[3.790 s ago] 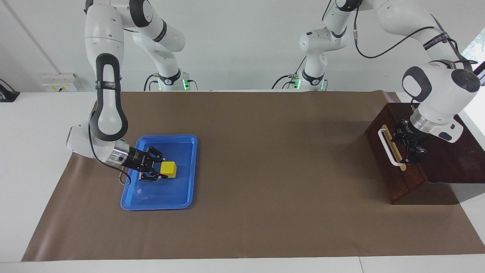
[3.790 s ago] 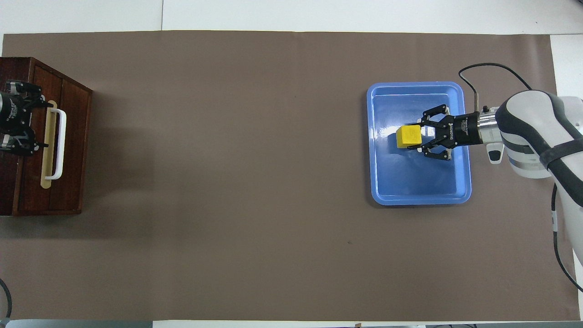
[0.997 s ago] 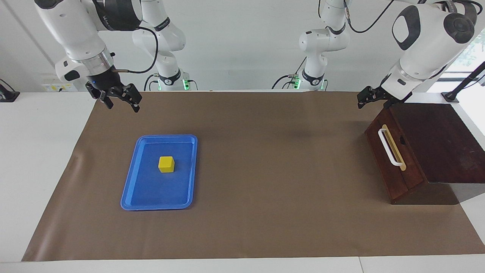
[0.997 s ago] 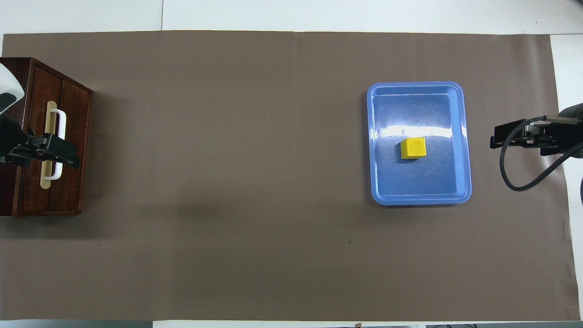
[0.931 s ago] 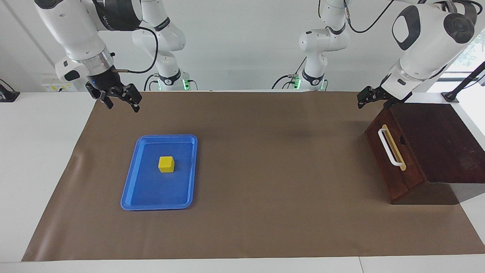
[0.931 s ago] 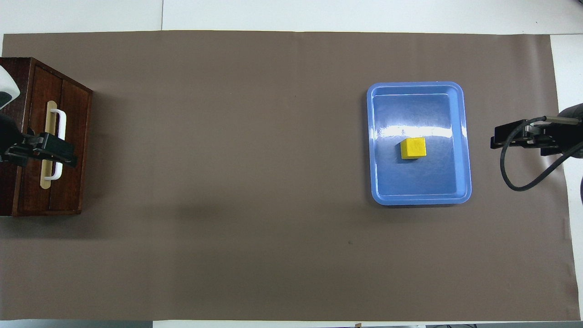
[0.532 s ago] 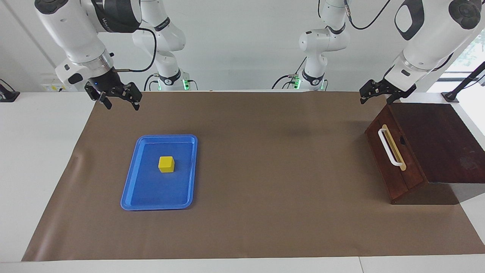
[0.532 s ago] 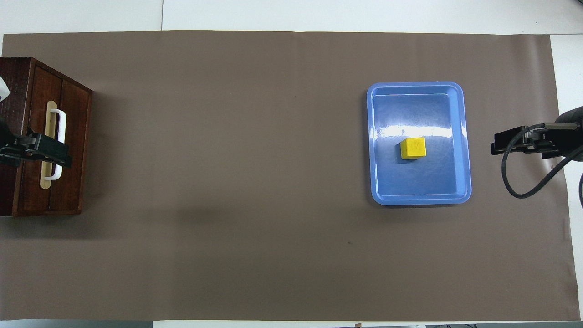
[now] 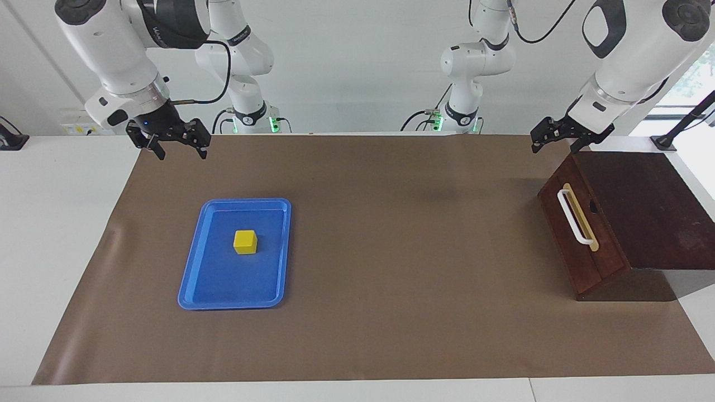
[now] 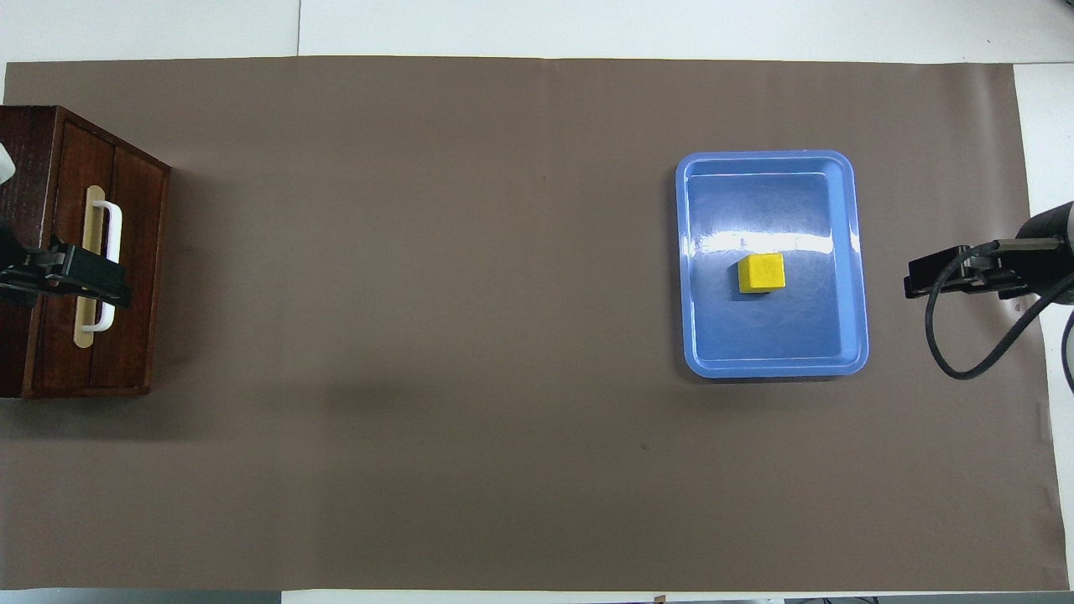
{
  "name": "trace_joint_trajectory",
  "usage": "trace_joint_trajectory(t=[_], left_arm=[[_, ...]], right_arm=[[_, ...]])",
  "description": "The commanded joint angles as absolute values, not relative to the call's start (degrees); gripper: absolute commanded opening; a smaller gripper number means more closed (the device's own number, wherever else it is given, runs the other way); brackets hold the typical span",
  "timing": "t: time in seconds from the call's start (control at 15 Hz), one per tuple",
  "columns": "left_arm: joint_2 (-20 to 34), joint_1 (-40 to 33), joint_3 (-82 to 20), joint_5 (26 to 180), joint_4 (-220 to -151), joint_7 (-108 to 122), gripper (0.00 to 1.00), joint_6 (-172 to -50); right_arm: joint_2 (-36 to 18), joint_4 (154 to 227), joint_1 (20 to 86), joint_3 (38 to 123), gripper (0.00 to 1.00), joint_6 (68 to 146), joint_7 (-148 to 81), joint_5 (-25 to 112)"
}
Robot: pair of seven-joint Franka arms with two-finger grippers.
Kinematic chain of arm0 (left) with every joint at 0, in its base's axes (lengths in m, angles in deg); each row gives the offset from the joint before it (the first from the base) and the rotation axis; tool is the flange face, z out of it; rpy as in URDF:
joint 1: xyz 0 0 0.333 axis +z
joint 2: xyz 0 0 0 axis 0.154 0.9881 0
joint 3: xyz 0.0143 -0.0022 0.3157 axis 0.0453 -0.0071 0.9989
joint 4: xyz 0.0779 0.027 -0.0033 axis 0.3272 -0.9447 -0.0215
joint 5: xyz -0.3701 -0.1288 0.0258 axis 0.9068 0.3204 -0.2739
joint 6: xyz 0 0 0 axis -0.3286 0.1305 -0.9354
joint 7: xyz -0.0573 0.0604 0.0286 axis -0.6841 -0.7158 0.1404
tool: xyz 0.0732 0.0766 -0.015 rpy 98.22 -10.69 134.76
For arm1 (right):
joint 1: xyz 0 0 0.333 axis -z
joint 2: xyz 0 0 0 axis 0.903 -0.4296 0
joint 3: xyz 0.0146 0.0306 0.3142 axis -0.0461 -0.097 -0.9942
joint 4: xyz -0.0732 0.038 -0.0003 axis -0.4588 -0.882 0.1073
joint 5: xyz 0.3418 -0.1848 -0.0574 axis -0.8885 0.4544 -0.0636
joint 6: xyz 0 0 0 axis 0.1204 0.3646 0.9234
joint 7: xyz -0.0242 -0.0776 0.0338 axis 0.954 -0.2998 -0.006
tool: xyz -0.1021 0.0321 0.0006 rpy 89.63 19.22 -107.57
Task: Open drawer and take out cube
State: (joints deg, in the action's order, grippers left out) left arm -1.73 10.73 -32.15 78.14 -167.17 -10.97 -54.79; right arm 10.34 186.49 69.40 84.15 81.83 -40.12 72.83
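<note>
The yellow cube (image 9: 245, 242) (image 10: 761, 273) rests in the blue tray (image 9: 234, 304) (image 10: 772, 369) toward the right arm's end of the table. The drawer (image 9: 589, 254) (image 10: 132, 268) is pushed shut in its dark wooden box, white handle (image 9: 571, 216) (image 10: 114, 243) facing the table's middle. My right gripper (image 9: 180, 152) (image 10: 914, 275) hangs open and empty, raised over the mat's edge beside the tray. My left gripper (image 9: 554, 146) (image 10: 101, 283) is open, empty and raised above the drawer front, touching nothing.
A brown mat (image 9: 391, 251) covers the table. The wooden box (image 9: 642, 206) stands at the left arm's end, reaching the mat's edge. White bare table (image 9: 50, 223) lies beside the mat at the right arm's end.
Earlier my right gripper let go of the cube in the tray and my left gripper left the drawer front; both rose. Now they are holding still.
</note>
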Motion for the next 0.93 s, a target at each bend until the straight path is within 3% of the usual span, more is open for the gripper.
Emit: trace_joint_trajectory(t=[0.0,0.86], left_arm=[[-1.9,10.6,-32.2,78.4,-166.9,-10.0,1.00,-54.1],[-2.3,10.5,-32.2,78.3,-166.8,-7.9,1.00,-53.5]], right_arm=[[10.8,186.9,69.6,83.9,1.00,81.4,-37.9,73.7],[10.8,186.9,69.6,83.9,1.00,80.2,-36.1,72.8]])
